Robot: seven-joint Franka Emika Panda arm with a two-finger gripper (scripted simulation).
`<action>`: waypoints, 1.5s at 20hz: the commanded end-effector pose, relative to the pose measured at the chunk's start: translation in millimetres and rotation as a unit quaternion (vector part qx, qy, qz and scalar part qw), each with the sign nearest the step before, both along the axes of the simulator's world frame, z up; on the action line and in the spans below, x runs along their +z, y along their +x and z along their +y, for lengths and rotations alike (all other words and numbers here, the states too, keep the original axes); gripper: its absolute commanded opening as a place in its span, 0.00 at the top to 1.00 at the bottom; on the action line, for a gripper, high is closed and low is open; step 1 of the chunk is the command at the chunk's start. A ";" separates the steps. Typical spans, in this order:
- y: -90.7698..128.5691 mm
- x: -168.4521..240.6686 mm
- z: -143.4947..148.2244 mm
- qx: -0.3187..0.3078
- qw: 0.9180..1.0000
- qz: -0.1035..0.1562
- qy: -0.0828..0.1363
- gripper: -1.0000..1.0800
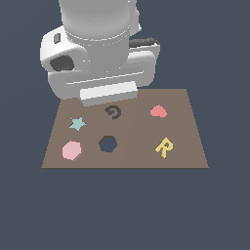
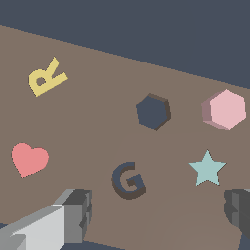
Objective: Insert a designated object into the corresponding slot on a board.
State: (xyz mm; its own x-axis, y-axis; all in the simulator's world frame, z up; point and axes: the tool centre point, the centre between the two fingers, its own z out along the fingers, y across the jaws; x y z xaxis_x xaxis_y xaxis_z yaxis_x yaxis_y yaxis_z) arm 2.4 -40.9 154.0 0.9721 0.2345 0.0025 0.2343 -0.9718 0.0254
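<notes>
End effector (image 2: pixel 158 215) spread wide, empty, above board (image 2: pixel 88 122)

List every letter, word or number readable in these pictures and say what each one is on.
"R": a yellow letter-shaped piece lying on the brown board.
"G": a dark letter-shaped cutout in the same board.
No other words, numbers, labels or brand marks show on the board, the other shapes or the arm.
</notes>
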 end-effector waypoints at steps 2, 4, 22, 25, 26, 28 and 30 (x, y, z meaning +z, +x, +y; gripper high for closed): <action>1.5 -7.9 -12.5 0.043 0.999 0.001 0.001 0.04; 3.3 -13.0 -20.4 0.072 0.997 0.001 0.001 0.04; 45.4 -65.6 -89.8 0.352 0.936 0.006 0.006 0.04; 55.6 -74.0 -97.8 0.394 0.919 0.007 0.006 0.04; 59.0 -76.5 -100.1 0.406 0.914 0.007 0.006 0.04; 65.4 -81.4 -104.0 0.430 0.903 0.007 0.007 0.04; 71.5 -85.8 -107.2 0.452 0.892 0.008 0.007 0.04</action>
State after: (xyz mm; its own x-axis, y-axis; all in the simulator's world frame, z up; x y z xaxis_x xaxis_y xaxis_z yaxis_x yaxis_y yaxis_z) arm 69.0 -145.7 71.5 0.4228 0.9062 -0.0009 0.9062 -0.4228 0.0050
